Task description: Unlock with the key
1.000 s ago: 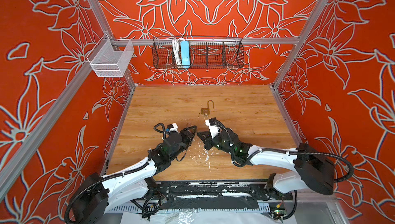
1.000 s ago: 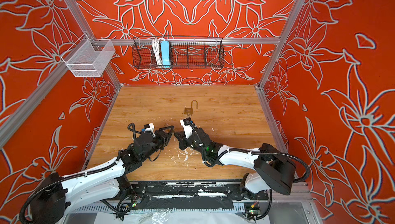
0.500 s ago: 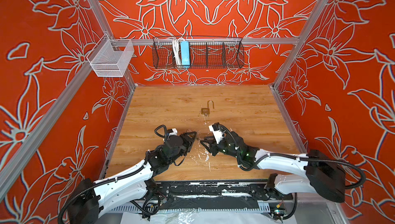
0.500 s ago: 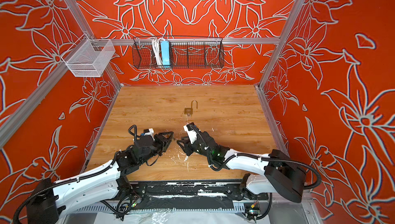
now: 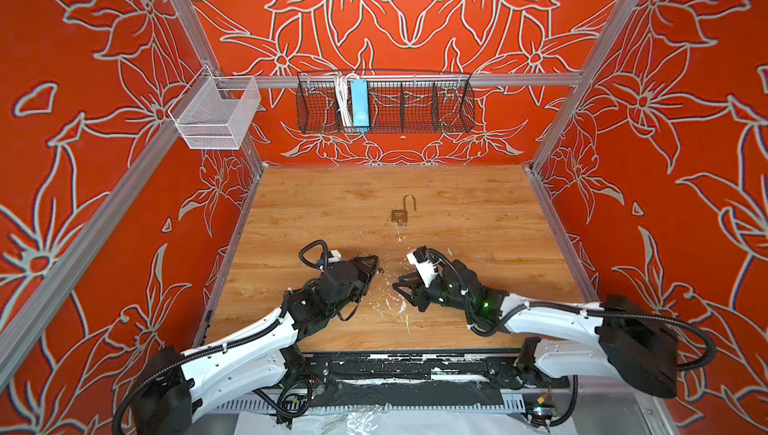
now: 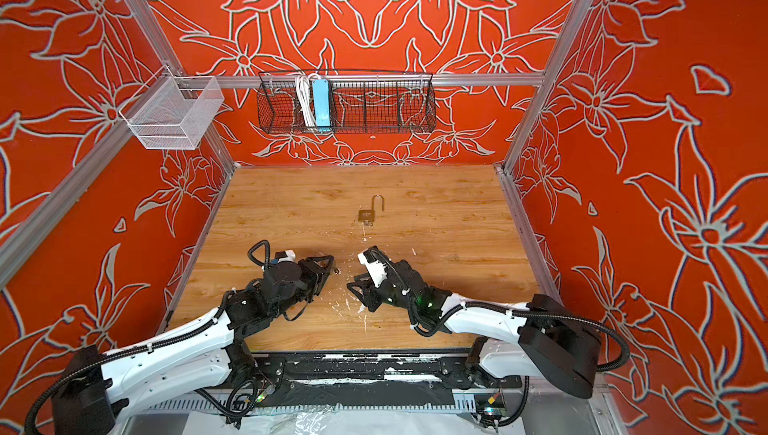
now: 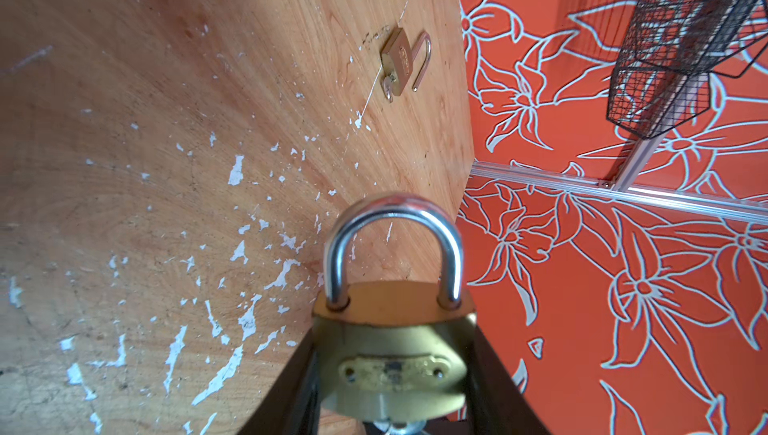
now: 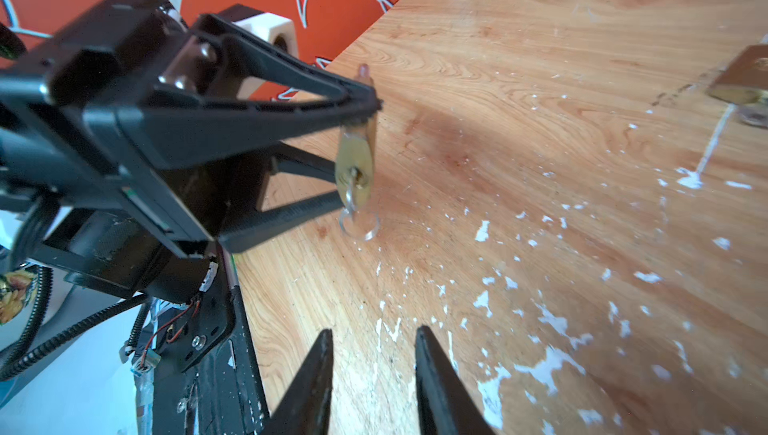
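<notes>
While left gripper [image 5: 372,266] clamps the brass padlock [image 7: 392,329], shackle shut, toward the table's [image 5: 457,225] 6 o'clock, right gripper [image 8: 374,329], half-open and empty, faces the inserted key [image 8: 353,181] from 3 o'clock: risk, jaws pinch the dangling ring [image 8: 359,223] instead, leaving the key unturned.

Brass padlock [image 7: 392,354] with silver shackle [image 7: 395,209]; orange-red walls [image 5: 83,80] with pale flower outlines; wood-grain tabletop [image 5: 332,204] flecked white; black wire basket [image 5: 415,109].
</notes>
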Robot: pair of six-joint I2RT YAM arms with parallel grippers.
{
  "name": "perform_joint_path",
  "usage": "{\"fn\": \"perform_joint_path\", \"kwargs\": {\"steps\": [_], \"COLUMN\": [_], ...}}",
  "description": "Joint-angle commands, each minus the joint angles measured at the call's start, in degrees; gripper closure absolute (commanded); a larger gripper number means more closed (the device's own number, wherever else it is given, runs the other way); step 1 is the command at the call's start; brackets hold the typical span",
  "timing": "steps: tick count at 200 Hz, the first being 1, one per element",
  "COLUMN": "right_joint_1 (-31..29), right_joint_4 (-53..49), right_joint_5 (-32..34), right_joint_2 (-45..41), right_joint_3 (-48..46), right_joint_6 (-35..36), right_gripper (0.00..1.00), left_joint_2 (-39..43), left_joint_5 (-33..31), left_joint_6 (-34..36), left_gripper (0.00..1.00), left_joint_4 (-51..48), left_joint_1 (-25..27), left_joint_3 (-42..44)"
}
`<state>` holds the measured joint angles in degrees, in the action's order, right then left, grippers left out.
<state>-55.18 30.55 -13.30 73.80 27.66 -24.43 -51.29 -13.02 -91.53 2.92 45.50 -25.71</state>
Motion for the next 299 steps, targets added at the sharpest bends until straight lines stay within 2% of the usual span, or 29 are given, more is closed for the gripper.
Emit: {"fn": "perform_joint_path", "kwargs": {"steps": [1,57,102,131,175,190,214,227,269,273,285,299], "right_joint_1": [0.1,0.1,0.2,0.2,0.2,0.2,0.2,0.2,0.2,0.2,1.0,2.5], "right_joint_4": [4.6,4.9,1.6,2.5,0.7,1.3,2.6,3.2,8.9,9.3,11.2,14.9], "right_joint_5": [-2.4,-1.6,1.9,1.3,3.6,3.5,3.1,2.3,1.2,1.3,1.5,0.7], "right_joint_2": [2.4,4.6,6.1,7.6,10.2,10.9,11.5,11.8,12.1,12.0,11.8,11.8], "right_joint_3": [3.3,5.8,8.2,9.4,11.9,12.2,12.3,12.3,10.2,9.9,8.8,7.5], "right_joint_6": [-0.5,-1.3,-1.4,-1.3,-2.1,-2.4,-3.1,-3.3,-5.9,-6.4,-8.5,-12.0], "right_gripper": [0.71,0.73,0.73,0.67,0.67,0.7,0.86,1.0,1.0,1.0,1.0,1.0], "left_joint_2": [-0.1,0.8,0.7,0.7,0.9,1.3,1.7,1.8,2.8,3.3,5.5,8.8], "left_joint_5": [0.9,1.5,2.1,2.2,2.4,2.2,1.9,1.6,-0.3,-0.7,-2.1,-3.2], "left_joint_6": [0.4,1.1,1.2,1.0,0.1,-0.3,-0.5,-0.4,2.5,3.6,7.1,13.3], "left_gripper": [1.0,1.0,1.0,1.0,1.0,1.0,1.0,1.0,1.0,0.92,0.53,0.23], "left_joint_4": [4.6,5.9,7.7,8.3,9.4,9.4,9.0,8.9,9.0,9.1,8.2,7.9], "left_joint_1": [0.0,0.0,0.0,0.0,0.0,0.0,0.0,0.0,0.0,0.0,0.0,-0.3], "left_joint_3": [-1.2,0.0,0.6,1.1,1.8,2.0,2.2,2.4,2.6,2.6,2.6,2.8]}}
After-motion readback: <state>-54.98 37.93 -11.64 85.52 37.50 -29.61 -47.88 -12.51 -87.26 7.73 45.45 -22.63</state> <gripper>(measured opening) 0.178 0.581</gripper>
